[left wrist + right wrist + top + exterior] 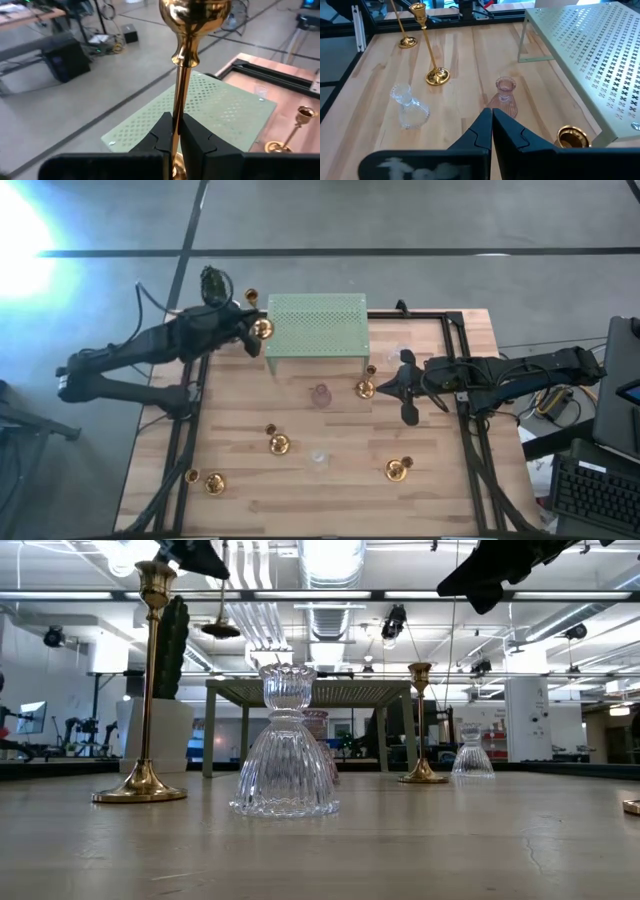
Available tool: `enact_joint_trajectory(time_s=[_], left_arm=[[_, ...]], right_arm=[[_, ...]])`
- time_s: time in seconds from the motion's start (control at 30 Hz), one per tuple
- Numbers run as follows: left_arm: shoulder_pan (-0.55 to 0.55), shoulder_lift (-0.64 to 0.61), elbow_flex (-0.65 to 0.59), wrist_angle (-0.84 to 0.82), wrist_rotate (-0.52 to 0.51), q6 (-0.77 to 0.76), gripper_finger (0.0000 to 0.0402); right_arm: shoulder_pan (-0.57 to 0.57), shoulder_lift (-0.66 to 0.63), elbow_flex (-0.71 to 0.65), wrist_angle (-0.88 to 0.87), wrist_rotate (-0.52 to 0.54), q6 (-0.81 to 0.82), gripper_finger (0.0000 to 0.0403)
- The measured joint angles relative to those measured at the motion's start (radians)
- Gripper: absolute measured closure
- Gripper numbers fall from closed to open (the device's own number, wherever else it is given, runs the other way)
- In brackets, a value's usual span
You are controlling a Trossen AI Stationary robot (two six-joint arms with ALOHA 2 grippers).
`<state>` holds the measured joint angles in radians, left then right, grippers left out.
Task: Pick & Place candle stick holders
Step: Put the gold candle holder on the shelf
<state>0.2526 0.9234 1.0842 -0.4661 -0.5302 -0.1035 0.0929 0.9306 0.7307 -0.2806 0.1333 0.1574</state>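
Observation:
My left gripper [252, 332] [176, 127] is shut on a shiny gold candle stick holder [262, 328], raised by the left end of the green perforated stand [316, 325]. My right gripper [386, 387] [491, 116] is shut and empty above the table, beside a gold holder [365, 388]. Other gold holders [279, 444] [213, 483] [397, 469] stand on their round bases on the table. A pinkish glass holder [320, 394] [504, 96] and a clear glass one [319, 457] [285, 745] also stand there. My left gripper pinches the holder's slim stem [177, 107] between its two fingers, which lie across the stem. The stem runs on past the fingertips to the cup [195, 12]. The holder is lifted clear of the table, over the green stand's left end.
A cactus [212, 280] in a white pot stands at the table's far left corner. The green stand takes up the far middle. A black frame [470, 430] runs along the table's edges. Bare wood lies between the standing holders.

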Motion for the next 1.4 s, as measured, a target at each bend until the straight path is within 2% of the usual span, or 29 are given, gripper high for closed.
enact_joint_trajectory(time_s=[0.3,0.43,0.7,1.03,1.3,1.4], left_arm=[[0.199,0.158,0.075,0.06,0.21,0.043,0.0382],[0.27,0.213,0.076,0.121,0.251,0.046,0.0382],[0.356,0.303,0.076,0.204,0.253,0.022,0.0382],[0.396,0.407,0.075,0.296,0.249,0.015,0.0383],[0.398,0.456,0.074,0.334,0.138,-0.031,0.0383],[0.398,0.467,0.074,0.334,0.128,-0.037,0.0383]], right_arm=[[0.0,0.0,0.0,0.002,0.0,0.0,0.0394],[0.0,0.0,0.0,0.002,0.0,0.0,0.0394],[0.0,0.0,0.0,0.001,0.0,-0.003,0.0394],[0.0,0.0,0.0,0.0,0.0,-0.007,0.0394],[0.0,0.0,0.0,-0.001,0.0,-0.007,0.0394],[0.0,-0.001,0.0,-0.002,0.0,-0.007,0.0394]])
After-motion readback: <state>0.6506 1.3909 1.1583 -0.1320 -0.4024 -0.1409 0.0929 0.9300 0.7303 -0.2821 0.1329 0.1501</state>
